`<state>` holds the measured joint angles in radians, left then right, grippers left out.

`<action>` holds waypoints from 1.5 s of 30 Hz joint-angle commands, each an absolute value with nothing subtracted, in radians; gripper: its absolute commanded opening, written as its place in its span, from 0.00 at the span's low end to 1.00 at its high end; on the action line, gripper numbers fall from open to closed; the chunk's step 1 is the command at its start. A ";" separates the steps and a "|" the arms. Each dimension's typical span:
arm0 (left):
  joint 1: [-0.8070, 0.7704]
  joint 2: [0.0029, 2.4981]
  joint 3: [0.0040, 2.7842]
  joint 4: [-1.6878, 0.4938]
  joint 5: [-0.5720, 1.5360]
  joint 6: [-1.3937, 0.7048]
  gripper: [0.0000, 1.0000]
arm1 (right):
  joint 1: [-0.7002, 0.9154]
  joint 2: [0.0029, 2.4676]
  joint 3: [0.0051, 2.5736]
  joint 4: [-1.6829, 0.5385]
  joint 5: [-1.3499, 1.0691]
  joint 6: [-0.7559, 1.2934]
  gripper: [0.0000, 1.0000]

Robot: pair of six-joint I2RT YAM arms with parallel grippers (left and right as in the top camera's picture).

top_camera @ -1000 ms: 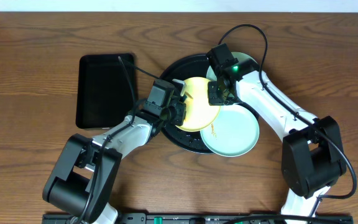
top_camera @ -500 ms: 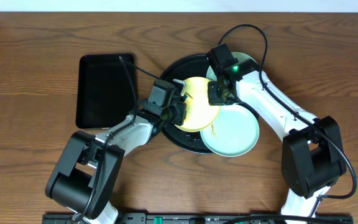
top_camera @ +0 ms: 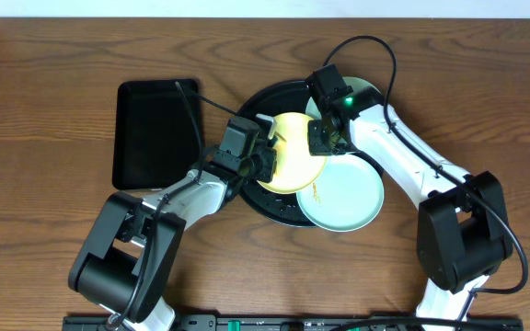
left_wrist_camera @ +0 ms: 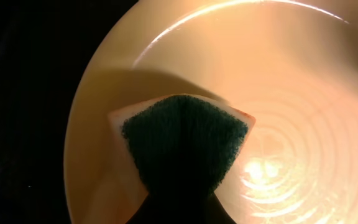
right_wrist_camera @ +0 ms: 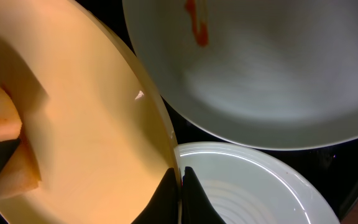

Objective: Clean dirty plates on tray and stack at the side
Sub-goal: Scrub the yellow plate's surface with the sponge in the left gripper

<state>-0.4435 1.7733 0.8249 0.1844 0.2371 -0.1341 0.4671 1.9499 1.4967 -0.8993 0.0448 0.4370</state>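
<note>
The pale yellow plate (top_camera: 294,154) lies tilted over the large round black tray (top_camera: 263,103). My right gripper (top_camera: 322,140) is shut on the yellow plate's rim (right_wrist_camera: 166,146). My left gripper (top_camera: 267,152) is shut on a sponge (left_wrist_camera: 182,140) with a dark green scouring face, pressed on the yellow plate (left_wrist_camera: 291,112). A mint-blue plate (top_camera: 343,193) with an orange-brown smear lies at the tray's front right; it also shows in the right wrist view (right_wrist_camera: 260,74). Another mint-blue plate (top_camera: 364,92) sits at the tray's back right, mostly hidden by my right arm, also seen under the fingers (right_wrist_camera: 253,186).
A smaller rectangular black tray (top_camera: 155,133) lies left of the round tray. Brown wood-grain tabletop (top_camera: 486,101) surrounds both. A black cable (top_camera: 380,55) loops over the right arm.
My left gripper with the sponge has shifted very slightly on the yellow plate. The right gripper and the plates have not moved.
</note>
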 commanded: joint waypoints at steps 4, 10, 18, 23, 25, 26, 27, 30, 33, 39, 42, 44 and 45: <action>-0.442 1.794 0.813 0.202 0.215 -0.131 0.08 | 0.478 1.949 1.493 -0.897 0.040 0.439 0.01; -0.442 1.806 0.813 0.234 0.215 -0.131 0.08 | 0.478 1.949 1.493 -0.896 0.040 0.432 0.01; -0.442 1.869 0.813 0.317 0.215 -0.131 0.08 | 0.478 1.949 1.493 -0.894 0.040 0.429 0.01; -0.442 1.869 0.813 0.400 0.215 -0.131 0.08 | 0.478 1.949 1.493 -0.893 0.040 0.429 0.01; -0.442 1.869 0.813 0.414 0.215 -0.131 0.08 | 0.478 1.949 1.493 -0.893 0.040 0.429 0.01; -0.442 1.869 0.813 0.418 0.215 -0.131 0.08 | 0.478 1.949 1.493 -0.893 0.040 0.429 0.01; -0.442 1.869 0.813 0.418 0.214 -0.131 0.08 | 0.478 1.949 1.493 -0.893 0.040 0.429 0.01; -0.442 1.869 0.813 0.423 0.183 -0.129 0.08 | 0.478 1.949 1.493 -0.892 0.040 0.429 0.01; -0.440 1.869 0.813 0.429 0.166 -0.128 0.08 | 0.478 1.949 1.493 -0.892 0.040 0.429 0.01; -0.426 1.869 0.813 0.447 0.167 -0.128 0.08 | 0.478 1.949 1.493 -0.890 0.040 0.429 0.01; -0.416 1.869 0.813 0.467 0.167 -0.128 0.08 | 0.478 1.949 1.493 -0.890 0.040 0.429 0.01; -0.408 1.869 0.813 0.479 0.167 -0.128 0.08 | 0.478 1.949 1.493 -0.890 0.040 0.429 0.01; -0.403 1.869 0.813 0.482 0.166 -0.128 0.08 | 0.478 1.949 1.493 -0.890 0.040 0.429 0.01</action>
<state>-0.4194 1.8565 0.8246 0.4675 0.1799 -0.1337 0.4660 1.9499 1.4963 -0.8917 0.0502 0.4366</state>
